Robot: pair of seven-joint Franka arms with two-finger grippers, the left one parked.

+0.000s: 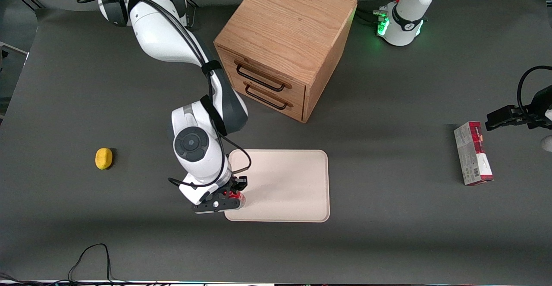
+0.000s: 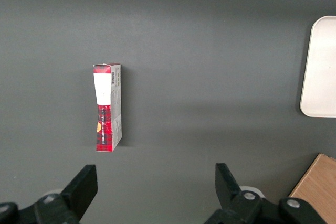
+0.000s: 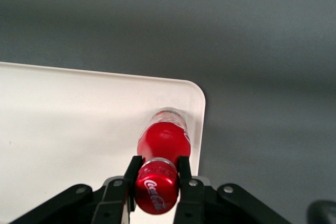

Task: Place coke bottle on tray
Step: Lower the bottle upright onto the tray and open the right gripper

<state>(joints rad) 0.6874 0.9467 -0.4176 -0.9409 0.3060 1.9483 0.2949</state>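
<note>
My fingers [image 3: 183, 174] are pinched on the red cap of the coke bottle [image 3: 164, 142], one on each side, with no gap visible between pads and bottle. Bottle stands upright; its clear base is over the tray [image 3: 79, 124], inside the rim near a rounded corner, though I cannot tell whether the base is touching the tray surface or just above it. In the front view my gripper [image 1: 228, 197] sits over the tray [image 1: 293, 182] corner that lies nearest the front camera and toward the working arm's end; only a sliver of the red bottle [image 1: 235, 196] shows beneath the gripper body. Wooden drawer cabinet [image 1: 284, 44] stands farther from the front camera than the tray, both drawers closed. Yellow lemon [image 1: 103, 158] lies on the grey table [image 1: 388, 243] toward the working arm's end, well apart from the tray. Red-and-grey carton [image 1: 473, 153] lies flat toward the parked arm's end.
</note>
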